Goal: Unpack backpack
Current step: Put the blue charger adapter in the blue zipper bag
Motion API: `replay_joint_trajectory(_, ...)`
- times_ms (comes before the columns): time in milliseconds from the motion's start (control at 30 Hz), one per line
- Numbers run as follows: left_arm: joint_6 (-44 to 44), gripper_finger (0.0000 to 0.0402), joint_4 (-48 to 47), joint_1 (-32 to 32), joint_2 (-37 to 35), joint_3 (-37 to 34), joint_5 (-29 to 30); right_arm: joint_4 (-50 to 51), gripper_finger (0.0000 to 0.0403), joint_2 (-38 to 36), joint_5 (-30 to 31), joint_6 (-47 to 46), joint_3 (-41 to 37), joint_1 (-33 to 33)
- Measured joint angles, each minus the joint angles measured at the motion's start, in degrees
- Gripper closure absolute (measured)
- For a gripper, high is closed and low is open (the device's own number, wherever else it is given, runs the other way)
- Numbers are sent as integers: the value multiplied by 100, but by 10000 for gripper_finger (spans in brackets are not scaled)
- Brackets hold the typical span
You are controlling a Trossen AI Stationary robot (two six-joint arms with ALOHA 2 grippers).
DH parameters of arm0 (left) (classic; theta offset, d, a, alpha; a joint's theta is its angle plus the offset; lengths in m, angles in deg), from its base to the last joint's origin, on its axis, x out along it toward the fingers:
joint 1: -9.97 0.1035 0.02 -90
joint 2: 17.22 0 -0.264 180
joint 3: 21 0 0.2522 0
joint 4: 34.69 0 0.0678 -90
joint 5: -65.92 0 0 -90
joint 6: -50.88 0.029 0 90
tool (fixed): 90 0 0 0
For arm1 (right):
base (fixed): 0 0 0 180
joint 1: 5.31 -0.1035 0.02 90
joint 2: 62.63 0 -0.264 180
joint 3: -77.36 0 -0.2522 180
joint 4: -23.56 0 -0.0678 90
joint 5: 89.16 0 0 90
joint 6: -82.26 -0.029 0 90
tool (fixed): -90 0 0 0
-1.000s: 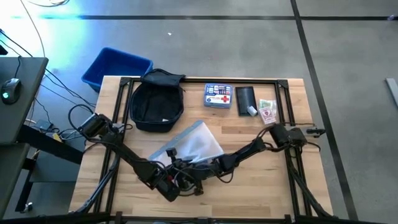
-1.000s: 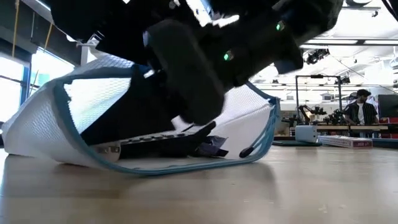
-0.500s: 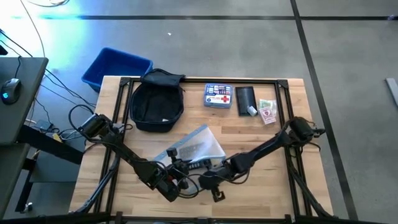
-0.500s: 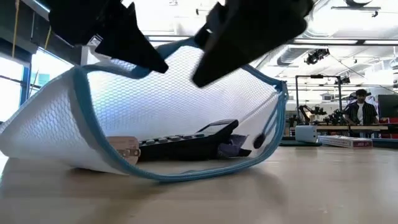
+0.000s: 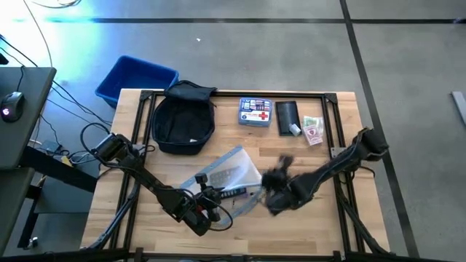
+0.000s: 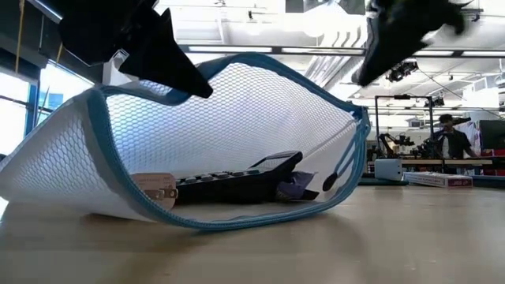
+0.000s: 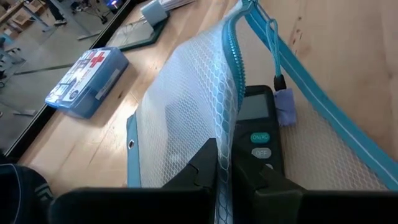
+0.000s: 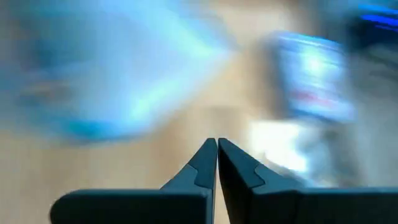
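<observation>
The dark backpack (image 5: pixel 183 120) lies flat near the table's far left edge, and neither gripper touches it. A white mesh pouch with blue zipper trim (image 5: pixel 229 175) lies mid-table, its mouth (image 6: pixel 237 142) held wide open. Inside it are a black calculator (image 7: pixel 258 118), a small purple item (image 7: pixel 286 107) and a tan tag (image 6: pixel 155 189). My left gripper (image 7: pixel 225 167) is shut on the pouch's upper edge. My right gripper (image 8: pixel 217 146), blurred in the high view (image 5: pixel 277 191), is shut and empty, to the right of the pouch, clear of it. My left gripper pinches the upper zipper edge of the pouch's mouth (image 7: pixel 227 140) between its two fingers, coming from the table's near side. That edge is lifted, so the mesh arches above the contents. The pouch's lower side (image 6: pixel 237 217) rests on the table.
Along the far edge stand a first-aid kit (image 5: pixel 255 113), a small black pouch (image 5: pixel 287 115) and a small pink-and-white card pack. A blue bin (image 5: pixel 135 76) sits off the far left corner. A person (image 6: pixel 451 142) stands far behind the table.
My right gripper has come out of the pouch's mouth, then swung up and toward the table's right, moving fast. My left gripper has kept its hold, and the pouch's mouth now stands open and unobstructed.
</observation>
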Motion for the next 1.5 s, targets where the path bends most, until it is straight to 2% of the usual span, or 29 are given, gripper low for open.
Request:
replay_joint_trajectory(100, 0, 401, 3, 2, 0, 0, -78, 1748, 403, -111, 741, -2014, -25, 203)
replay_joint_trajectory(133, 0, 401, -1, 2, 0, 0, -80, 1770, 403, -224, 889, -2340, -127, 322)
replay_joint_trajectory(300, 4, 402, -2, 0, -4, 0, -117, 652, 391, -1484, 1281, -1904, -1365, 1316)
replay_joint_trajectory(433, 20, 402, 0, 2, -4, 2, -128, 82, 357, -2509, 661, -1802, -2305, 2350)
replay_joint_trajectory(600, 40, 402, -2, 69, -7, 2, -135, -1742, 285, -3474, -732, -101, -3274, 3454)
replay_joint_trajectory(667, 44, 402, 3, 99, -7, 4, -181, -2406, 252, -3644, -1306, 436, -3546, 3909)
replay_joint_trajectory(767, 42, 402, 10, 116, -8, 4, -295, -2890, 204, -3668, -1822, 741, -3811, 4520)
replay_joint_trajectory(867, 44, 402, 11, 122, -11, 4, -312, -3114, 166, -3524, -1875, 949, -3910, 4950)
replay_joint_trajectory(1000, 50, 402, 2, 136, -11, 5, -360, -3359, 142, -3272, -2276, 1189, -3921, 5202)
replay_joint_trajectory(1100, 55, 402, 5, 138, -11, 4, -381, -3509, 140, -3003, -2562, 1311, -3921, 5248)
replay_joint_trajectory(1367, 61, 402, 1, 138, -11, 7, -423, -3783, 141, -2087, -2519, 1523, -3921, 5246)
replay_joint_trajectory(1500, 61, 402, -3, 138, -11, 6, -430, -4077, 173, -1772, -2549, 1593, -3921, 5246)
